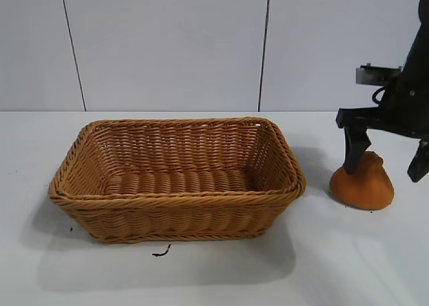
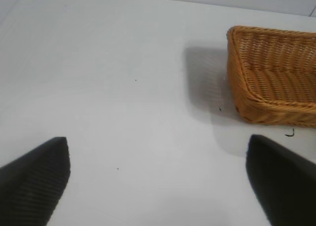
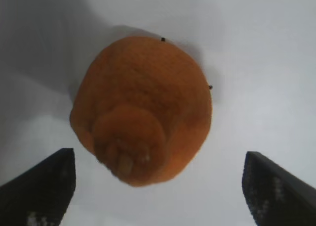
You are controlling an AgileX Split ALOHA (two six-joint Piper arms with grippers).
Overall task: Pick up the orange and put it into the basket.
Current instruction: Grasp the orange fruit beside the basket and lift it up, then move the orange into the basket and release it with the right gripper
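Observation:
The orange (image 1: 362, 184) sits on the white table to the right of the basket (image 1: 175, 197), its knobbly top up. My right gripper (image 1: 386, 164) hangs open just above it, one finger by the knob's left, the other off to the right. In the right wrist view the orange (image 3: 143, 107) lies between and beyond the spread fingertips (image 3: 43, 184), untouched. The basket is empty. My left gripper (image 2: 158, 179) is open over bare table; the basket's corner (image 2: 274, 77) shows in its view. The left arm is outside the exterior view.
A white tiled wall (image 1: 167, 45) stands behind the table. A small dark scrap (image 1: 161, 252) lies in front of the basket. Bare white table (image 1: 348, 259) surrounds the basket and the orange.

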